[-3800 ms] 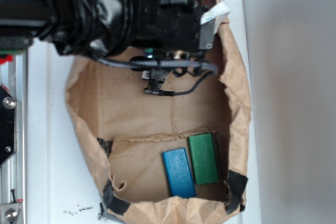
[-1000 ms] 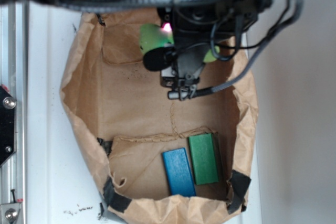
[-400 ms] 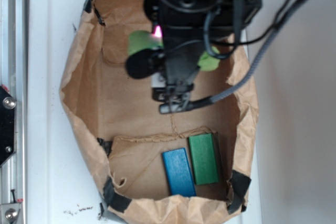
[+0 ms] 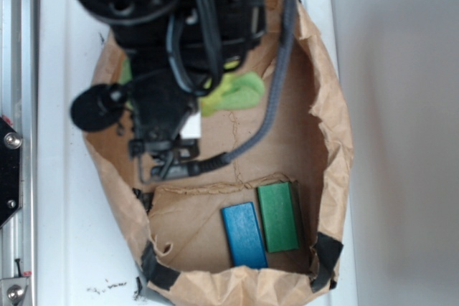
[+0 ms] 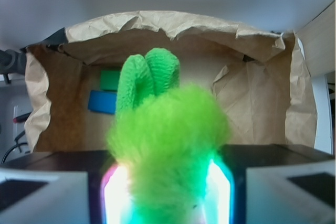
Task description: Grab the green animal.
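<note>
The green animal [image 5: 165, 135] fills the middle of the wrist view, fuzzy lime in the body with two smoother pale green ends pointing up. My gripper [image 5: 167, 195] is shut on it, its glowing pads pressed against both sides of the fuzzy body. In the exterior view the black arm hides most of the gripper. There the green animal [image 4: 233, 93] pokes out to the right of the arm, over the upper middle part of the brown paper bag [image 4: 326, 141]. It hangs above the bag floor.
A blue block [image 4: 244, 236] and a dark green block [image 4: 278, 216] lie side by side on the bag floor near its front wall. Black tape marks the bag corners. A metal rail [image 4: 13, 141] runs along the left edge.
The arm has picked up the green animal and raised it. The blocks have not moved.
</note>
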`<state>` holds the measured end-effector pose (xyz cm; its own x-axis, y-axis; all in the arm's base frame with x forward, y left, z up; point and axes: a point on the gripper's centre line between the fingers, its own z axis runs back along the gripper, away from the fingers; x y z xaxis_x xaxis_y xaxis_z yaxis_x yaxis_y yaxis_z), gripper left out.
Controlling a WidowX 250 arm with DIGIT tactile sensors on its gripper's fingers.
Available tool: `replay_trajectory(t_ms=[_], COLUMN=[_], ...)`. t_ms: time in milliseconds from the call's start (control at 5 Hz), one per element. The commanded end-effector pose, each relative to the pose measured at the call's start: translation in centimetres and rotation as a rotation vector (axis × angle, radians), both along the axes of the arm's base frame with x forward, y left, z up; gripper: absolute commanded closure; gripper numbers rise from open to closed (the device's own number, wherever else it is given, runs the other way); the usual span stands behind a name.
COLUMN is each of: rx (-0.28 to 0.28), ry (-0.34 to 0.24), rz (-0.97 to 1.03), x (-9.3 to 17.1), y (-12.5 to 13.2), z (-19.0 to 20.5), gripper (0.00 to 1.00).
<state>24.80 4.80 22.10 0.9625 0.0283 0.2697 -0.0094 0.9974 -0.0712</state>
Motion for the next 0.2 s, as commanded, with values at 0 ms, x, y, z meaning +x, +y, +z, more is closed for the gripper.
replay_trajectory(t_ms=[0], rx=[0.042], ry=[-0.027], rz=[0.031], x=[0.66], y=[1.74], z=[2.47], gripper=[1.00])
